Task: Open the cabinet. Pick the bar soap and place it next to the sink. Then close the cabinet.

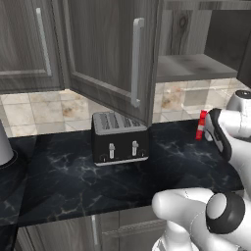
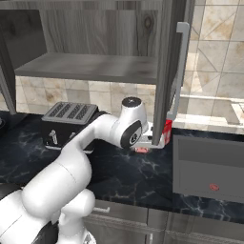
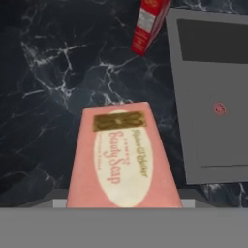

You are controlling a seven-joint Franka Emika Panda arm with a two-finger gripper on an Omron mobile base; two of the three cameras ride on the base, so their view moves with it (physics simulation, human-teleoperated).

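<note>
Black marbled countertop [image 3: 58, 72] fills most of the hand view, and above it in both base views the dark wood-grain cabinet [image 2: 90, 28] stands open, its pale shelf [image 2: 90, 66] bare and one door [image 1: 110, 49] swung out over the black toaster [image 1: 119, 138] at frame centre. At the right edge of the hand view lies the dark grey sink [image 3: 213, 92], its lighter rim just beside the pink bar soap [image 3: 121, 155], which sits at lower centre of that view with its oval "Beauty Soap" label facing the camera. The soap appears to be carried low over the counter near the basin, which suits the placing step; whether it already touches the stone cannot be told. A slim red-and-white box [image 3: 149, 24] leans at the top of the hand view, apart from the soap. In the right base view the white arm [image 2: 95, 138] reaches down behind the open door edge. The fingertips are hidden beneath the soap, so their spread cannot be judged. The cabinet remains to be closed.
</note>
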